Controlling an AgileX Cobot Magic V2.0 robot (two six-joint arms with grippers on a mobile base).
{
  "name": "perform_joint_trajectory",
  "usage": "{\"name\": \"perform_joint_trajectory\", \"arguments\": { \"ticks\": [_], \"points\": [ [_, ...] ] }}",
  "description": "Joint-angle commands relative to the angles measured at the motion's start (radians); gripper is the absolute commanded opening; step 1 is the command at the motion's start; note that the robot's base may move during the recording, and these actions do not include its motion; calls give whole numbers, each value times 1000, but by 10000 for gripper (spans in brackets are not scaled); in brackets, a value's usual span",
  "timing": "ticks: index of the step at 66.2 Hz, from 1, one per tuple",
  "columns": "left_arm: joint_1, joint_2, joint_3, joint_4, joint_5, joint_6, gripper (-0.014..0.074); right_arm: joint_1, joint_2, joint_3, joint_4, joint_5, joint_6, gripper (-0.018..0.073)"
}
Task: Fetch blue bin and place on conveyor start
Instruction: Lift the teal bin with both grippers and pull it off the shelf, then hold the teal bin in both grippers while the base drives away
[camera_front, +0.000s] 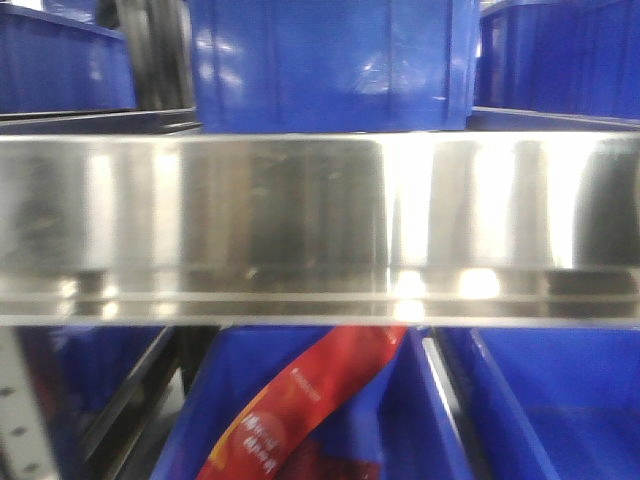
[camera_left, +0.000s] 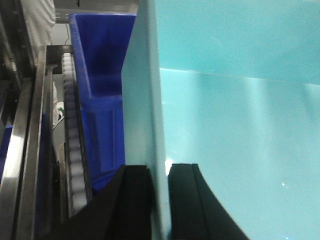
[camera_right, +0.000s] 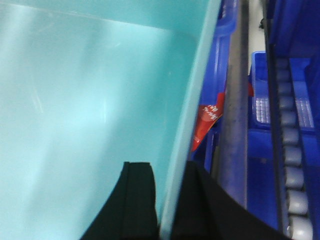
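Only a slice of the pale blue bin (camera_left: 240, 140) shows in either wrist view. Its walls run off the picture on every side, and its base and far corners are cut off. The left claw (camera_left: 159, 172) shows as two black fingers (camera_left: 135, 200) at the bottom edge, with the rest of it out of frame. The right claw (camera_right: 167, 172) is cropped the same way. The front view is soft and blurred, so the print on the red packet (camera_front: 300, 410) cannot be read.

Each claw is clenched on the bin, with one finger inside the tub and one outside and the thin wall pinched between them. The left claw grips one side wall and the right claw grips another; the wall rises straight up the picture from between the fingers. The pictures do not show what the bin stands on, or whether it stands on anything at all.

Around it is shelving. A shiny steel shelf rail (camera_front: 320, 220) crosses the front view from edge to edge. Dark blue bins (camera_front: 330, 65) sit above and below the rail, and the red packet lies slanted in the lower middle one. Beside the left claw, just past the pale wall, stands another dark blue bin, next to a roller track (camera_left: 74, 140) of pale rollers and steel rails. By the right claw there are more dark blue bins and a second line of rollers — the red packet also shows there, just outside the pale wall.
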Motion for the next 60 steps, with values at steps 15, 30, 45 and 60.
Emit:
{"name": "perform_joint_trajectory", "arguments": {
  "ticks": [15, 30, 45, 60],
  "points": [
    [-6, -22, -10, -16, -85, -5, -111, -8, -10, -9, -19, -10, -27, -151],
    [-6, -22, -10, -16, -85, -5, -111, -8, -8, -9, -19, -12, -27, -151],
    [-6, -22, -10, -16, -87, -5, -111, -8, -8, -9, -19, -12, -27, -151],
    [-6, -22, -10, -16, -87, -5, -111, -8, -8, -9, -19, -12, -27, -151]
  ]
}}
